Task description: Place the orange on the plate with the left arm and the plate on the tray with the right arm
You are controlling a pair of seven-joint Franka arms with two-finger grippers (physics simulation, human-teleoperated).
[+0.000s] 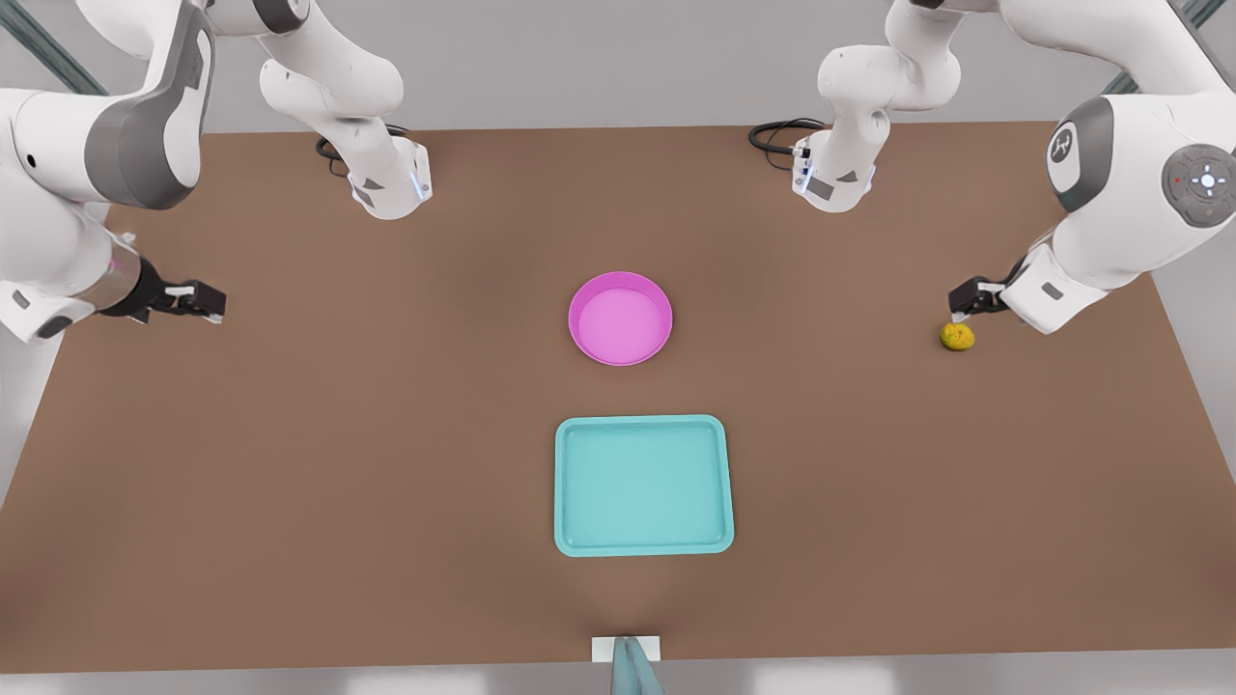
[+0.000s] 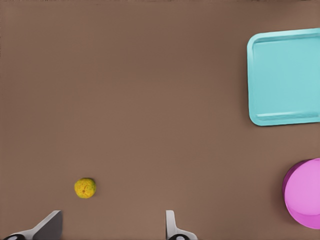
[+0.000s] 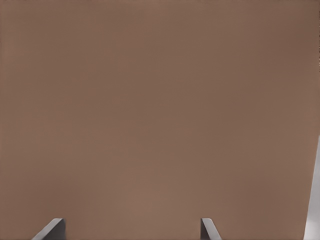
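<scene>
Jaws of the left gripper (image 1: 969, 297) are spread wide with nothing between them; in the left wrist view both fingertips (image 2: 50, 225) stand far apart over bare table. This gripper sits at the right edge of the front view, a little above the middle of the frame, just up and to the right of the small round orange (image 1: 957, 336), a mottled yellow-green fruit with orange patches. The fruit rests on the brown table (image 1: 290, 483), near the gripper but not touching it. In the left wrist view the orange (image 2: 85, 188) lies off to the side of the gap, close to one fingertip rather than between the two.

Jaws of the right gripper (image 1: 205, 300) are also spread and hold nothing; the right wrist view shows two separated fingertips (image 3: 52, 229) above plain brown table. That gripper hangs at the left edge of the front view, at about the same height in the frame, well apart from everything, and its arm waits.

A round bright pink-magenta shallow plate (image 1: 620, 318) sits at the centre of the front view, empty. Just below it in the frame, not touching, lies the light teal rectangular tray (image 1: 643, 486) with rounded corners and a low rim, also empty. Both appear at the edge of the left wrist view, the plate (image 2: 304, 194) and the tray (image 2: 285, 76) apart from each other.
</scene>
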